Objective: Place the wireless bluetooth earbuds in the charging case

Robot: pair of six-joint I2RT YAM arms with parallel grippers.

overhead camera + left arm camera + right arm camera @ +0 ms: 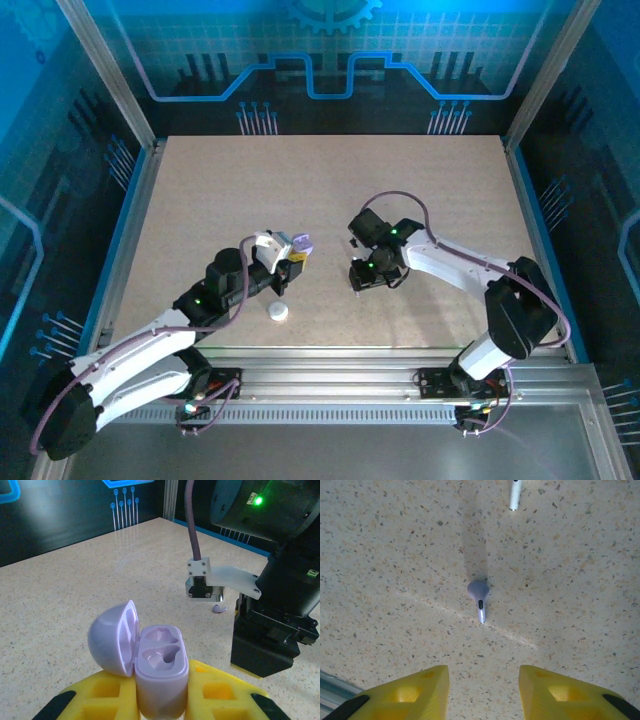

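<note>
1. The left gripper (pixel 160 687) clamps the pale purple charging case (pixel 160 655) between its yellow fingers; the case stands upright, lid swung open, both wells empty.
2. A pale purple earbud (pixel 479 597) lies on the table (pixel 395 555) just ahead of the right gripper (pixel 482 675), whose fingers stand apart, holding nothing.
3. A white earbud (pixel 515 495) lies farther ahead.
4. The small label (pixel 313 573) on the right arm (pixel 270 510) is too small to read.

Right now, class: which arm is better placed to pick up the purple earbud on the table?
Right: the right claw hovers open over the purple earbud; the left claw holds the charging case.
</note>
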